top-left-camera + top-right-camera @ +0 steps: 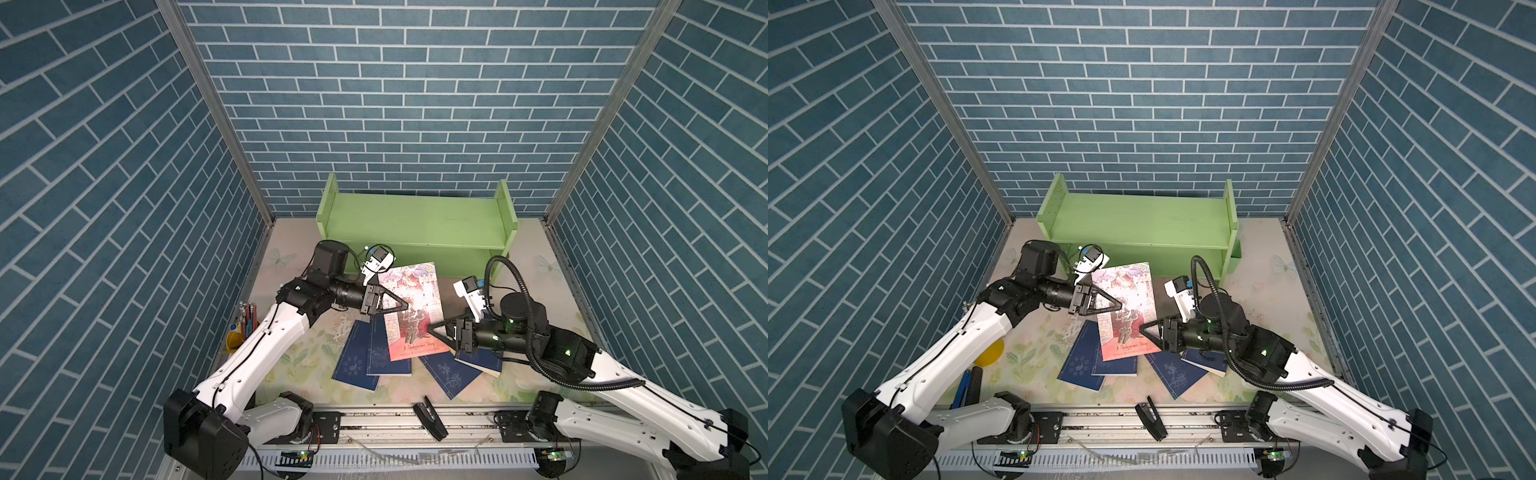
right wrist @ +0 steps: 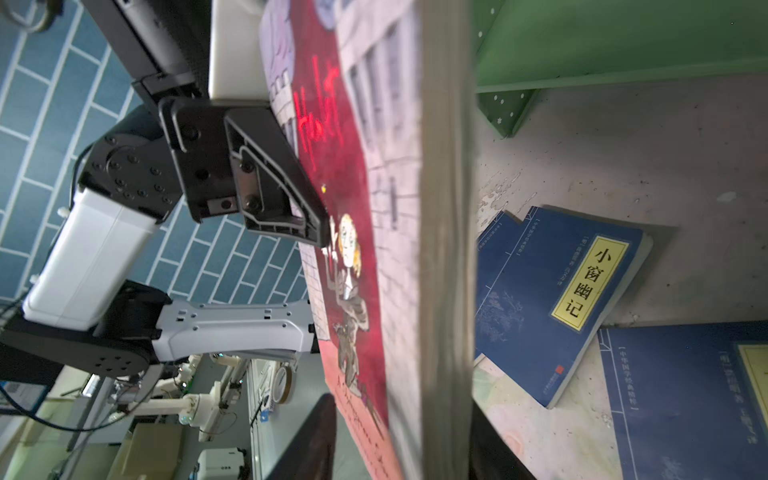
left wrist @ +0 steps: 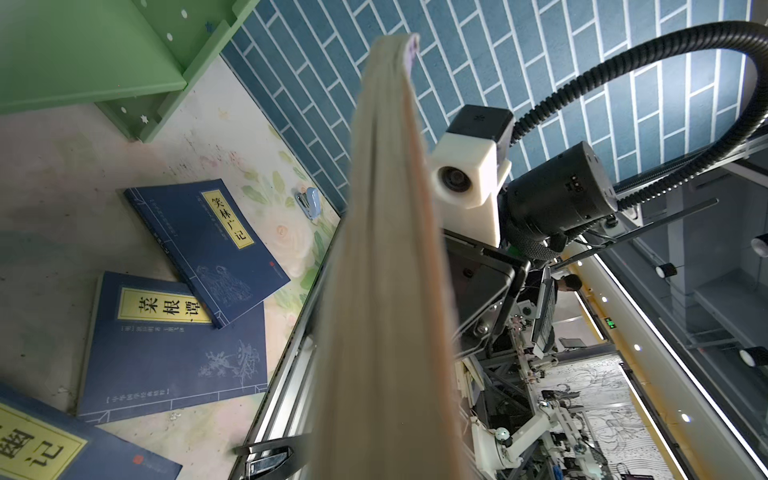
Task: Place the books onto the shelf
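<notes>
The red-and-grey castle book [image 1: 411, 309] hangs tilted above the table, in front of the light green shelf [image 1: 415, 224]. My left gripper [image 1: 405, 307] is shut on the book's left edge. In the left wrist view the book's page edge [image 3: 386, 270] hides the fingers. My right gripper [image 1: 430, 330] stands at the book's right edge. It is open, with the book [image 2: 365, 249] between its fingers [image 2: 311, 440] and a gap on the cover side. Several dark blue books [image 1: 374, 357] [image 3: 166, 345] [image 2: 552, 303] lie flat and overlapping on the table below.
A yellow cup of pens [image 1: 243, 328] stands at the table's left edge. A black stapler [image 1: 430, 419] lies on the front rail. A small blue stapler [image 3: 308, 201] sits by the right wall. Blue brick walls close in three sides.
</notes>
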Available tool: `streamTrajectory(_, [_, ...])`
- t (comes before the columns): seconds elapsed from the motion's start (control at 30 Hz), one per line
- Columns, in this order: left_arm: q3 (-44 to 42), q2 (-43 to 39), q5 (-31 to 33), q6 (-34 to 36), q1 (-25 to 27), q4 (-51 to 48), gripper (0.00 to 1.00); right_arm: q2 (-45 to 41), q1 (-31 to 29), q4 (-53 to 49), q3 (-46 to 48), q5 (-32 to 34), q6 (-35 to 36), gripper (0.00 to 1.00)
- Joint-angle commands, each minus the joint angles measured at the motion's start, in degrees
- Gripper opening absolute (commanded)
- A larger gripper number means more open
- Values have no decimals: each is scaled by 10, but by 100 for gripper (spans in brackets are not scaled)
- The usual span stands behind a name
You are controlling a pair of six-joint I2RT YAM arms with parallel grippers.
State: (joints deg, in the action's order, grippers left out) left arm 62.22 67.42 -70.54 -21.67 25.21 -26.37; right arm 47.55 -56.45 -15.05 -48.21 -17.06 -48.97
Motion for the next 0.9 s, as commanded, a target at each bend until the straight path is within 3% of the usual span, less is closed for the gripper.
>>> streamTrajectory(0.0, [53, -17, 36, 54, -2, -45, 0, -29, 19, 12, -18, 43, 9, 65])
streamTrajectory(0.13, [105, -22, 104, 74, -20, -56, 0, -77, 40, 21, -8, 80, 10, 81])
streamTrajectory(0.27, [145, -17, 135, 29, -52, -20, 0, -113, 44, 51, -5, 94, 19, 86])
streamTrajectory(0.53, [160, -6, 169, -191, -102, 148, 0, -53, 44, 141, -27, 42, 17, 88])
streamTrajectory(0.77, [101, 3, 163, -452, -133, 389, 0, 27, 44, 263, -23, 4, -11, 89])
streamTrajectory(0.87, [88, 4, 164, -467, -133, 415, 0, 60, 44, 321, -19, 0, -22, 89])
